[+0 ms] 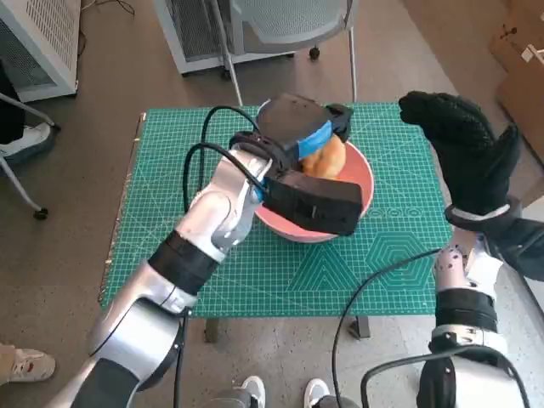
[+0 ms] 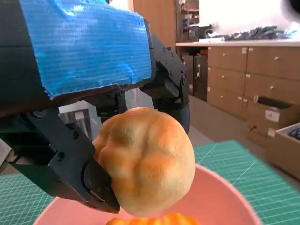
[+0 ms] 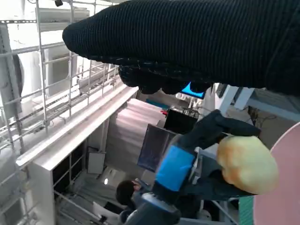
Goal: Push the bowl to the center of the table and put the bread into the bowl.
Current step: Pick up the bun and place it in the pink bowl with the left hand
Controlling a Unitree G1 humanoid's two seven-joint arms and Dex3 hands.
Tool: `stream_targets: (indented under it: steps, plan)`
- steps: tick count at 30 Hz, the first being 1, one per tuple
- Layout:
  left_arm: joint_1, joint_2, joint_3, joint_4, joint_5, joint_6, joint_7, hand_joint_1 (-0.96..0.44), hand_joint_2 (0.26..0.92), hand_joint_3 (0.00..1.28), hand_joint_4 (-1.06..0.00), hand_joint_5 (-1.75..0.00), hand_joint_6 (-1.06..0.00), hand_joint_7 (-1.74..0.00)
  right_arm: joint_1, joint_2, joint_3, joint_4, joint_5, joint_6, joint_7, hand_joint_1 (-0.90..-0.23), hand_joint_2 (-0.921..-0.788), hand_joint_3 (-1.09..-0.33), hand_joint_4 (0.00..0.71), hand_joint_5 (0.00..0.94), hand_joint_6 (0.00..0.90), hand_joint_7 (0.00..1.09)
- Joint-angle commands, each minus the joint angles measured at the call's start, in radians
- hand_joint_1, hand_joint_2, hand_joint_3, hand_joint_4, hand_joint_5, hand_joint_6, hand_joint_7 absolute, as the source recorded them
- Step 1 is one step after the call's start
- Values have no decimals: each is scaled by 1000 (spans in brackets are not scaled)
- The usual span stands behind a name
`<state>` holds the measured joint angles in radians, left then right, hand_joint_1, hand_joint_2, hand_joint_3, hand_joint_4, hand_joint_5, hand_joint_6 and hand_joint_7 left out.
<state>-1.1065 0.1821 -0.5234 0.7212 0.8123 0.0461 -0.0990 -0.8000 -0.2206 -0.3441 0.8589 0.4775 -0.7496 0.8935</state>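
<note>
Head view: the left robot hand point(image 1: 302, 140) grips the bread point(image 1: 325, 158) directly above the pink bowl point(image 1: 361, 180), which sits near the middle of the green table point(image 1: 170, 187). The right robot hand point(image 1: 463, 149) hovers off to the side, fingers spread, holding nothing.

Left wrist view: the bread point(image 2: 145, 159) is roundish, with no clear long axis, hanging just over the bowl's rim point(image 2: 220, 192).

Right wrist view: the bread point(image 3: 246, 161) is beside the rim point(image 3: 281, 178).
</note>
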Motion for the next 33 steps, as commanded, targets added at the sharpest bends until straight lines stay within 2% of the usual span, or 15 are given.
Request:
stream_targets:
  steps: [1, 3, 5, 7, 8, 9, 10, 11, 12, 14, 16, 19, 27, 33]
  plan:
    - [-44, -24, 1, 90, -20, -47, 47, 4, 919, 89, -710, -1157, -560, -1222, 38, -4, 5, -25, -12, 10, -23, -610, -921, -530, 266, 0, 365, 0]
    - [-52, -34, 4, 130, -31, -64, 55, 4, 912, 96, -708, -1188, -584, -1175, 43, -5, 7, -37, -14, 13, -33, -611, -921, -531, 264, 0, 364, 0]
    - [-56, -44, 9, 167, -45, -76, 55, 5, 902, 121, -670, -1305, -622, -1059, 49, -4, 9, -49, -14, 17, -42, -612, -921, -532, 264, 0, 362, 0]
    - [-60, -53, 13, 201, -60, -80, 47, 3, 910, 160, -589, -1329, -565, -1186, 54, -2, 11, -64, -15, 21, -53, -612, -921, -533, 263, 0, 360, 0]
    - [-63, -57, 13, 215, -64, -80, 43, 72, 913, 173, -571, -1345, -500, -1114, 57, -1, 13, -71, -15, 24, -58, -611, -921, -533, 263, 0, 361, 0]
    - [-66, -61, 12, 232, -67, -73, 36, 172, 916, 193, -545, -1369, -433, -959, 60, 0, 14, -79, -15, 27, -63, -609, -921, -534, 263, 0, 362, 1]
    - [-68, -64, 12, 244, -70, -69, 31, 82, 890, 178, -445, -1193, -390, -866, 62, 0, 15, -86, -15, 30, -68, -608, -921, -534, 263, 0, 363, 2]
    - [-69, -67, 9, 255, -68, -62, 28, -53, 864, 140, -354, -832, -343, -699, 64, 1, 17, -93, -15, 34, -72, -606, -921, -534, 263, 0, 364, 3]
    - [-70, -68, 7, 263, -67, -57, 27, -179, 854, 103, -294, -551, -304, -563, 66, 1, 18, -99, -14, 37, -75, -605, -921, -534, 263, 0, 366, 4]
    - [-72, -69, 0, 276, -58, -49, 27, -337, 851, 55, -231, -233, -266, -400, 71, 1, 20, -109, -13, 42, -79, -605, -921, -534, 263, 0, 368, 4]
    - [-75, -69, -9, 282, -48, -39, 25, -420, 854, 39, -199, -120, -247, -338, 73, 1, 21, -113, -11, 44, -81, -605, -921, -533, 263, 0, 368, 5]
    - [-82, -68, -26, 299, -32, -29, 29, -506, 860, 26, -151, -39, -221, -283, 73, 3, 22, -114, -11, 47, -84, -606, -921, -533, 263, 0, 368, 5]
    - [-79, -54, -23, 310, -48, -50, 31, -674, 906, 31, -25, -2, -125, -210, 67, 4, 29, -107, -15, 45, -89, -607, -921, -534, 263, 0, 368, 4]
    - [-78, -48, -12, 308, -66, -63, 24, -756, 919, 131, -2, 1, -68, -184, 64, 1, 34, -99, -16, 43, -87, -610, -921, -533, 264, 1, 370, 4]
